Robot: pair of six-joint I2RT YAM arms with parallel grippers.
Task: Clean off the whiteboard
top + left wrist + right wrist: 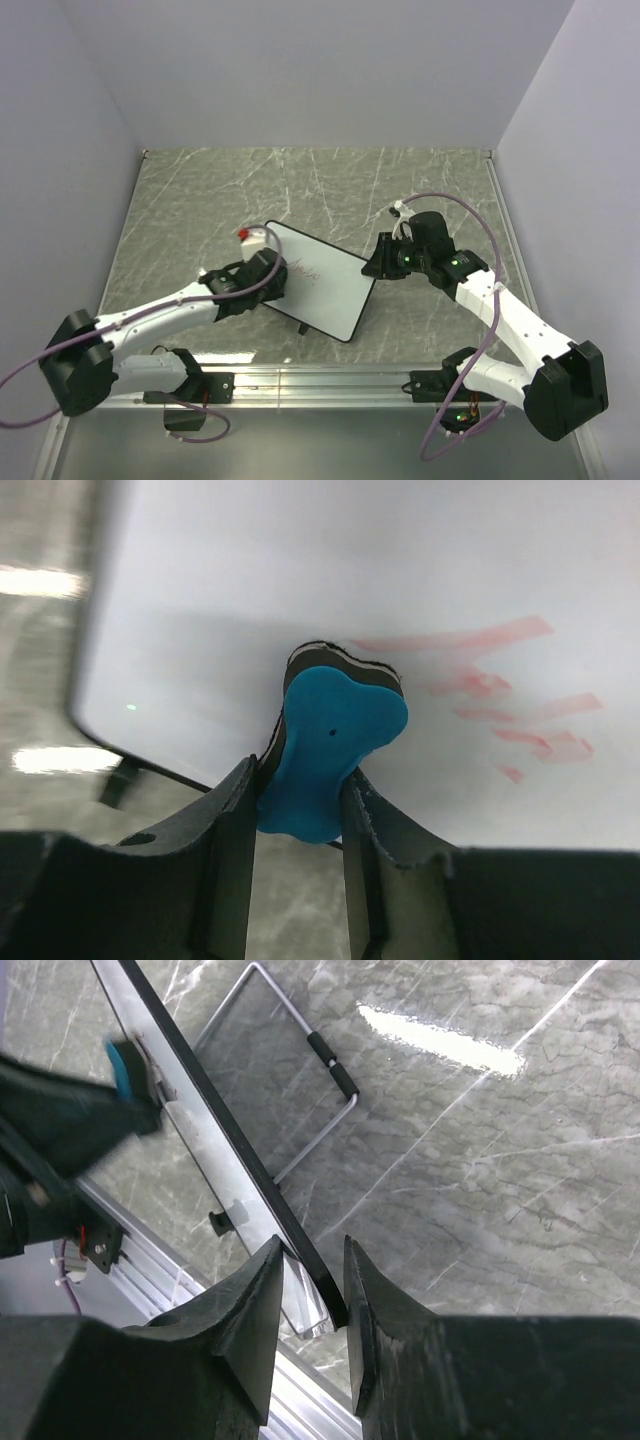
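Small white rectangular whiteboard (325,285), black-rimmed, sat mid-worktop, toward the near edge. The right gripper (312,1260) clenched its rim. The left gripper (300,785) grasped a blue foam eraser block (330,730) against the surface. Beside it, red scribbles (500,685) lay unwiped: erasing barely begun, I judged.

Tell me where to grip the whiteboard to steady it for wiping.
Pinch the whiteboard by its thin black rim at the right edge, coming from the right: it stands propped on a wire stand, and the left gripper holds the eraser on its face.

Left tool (270,276), right tool (379,262) flank whiteboard (325,287)
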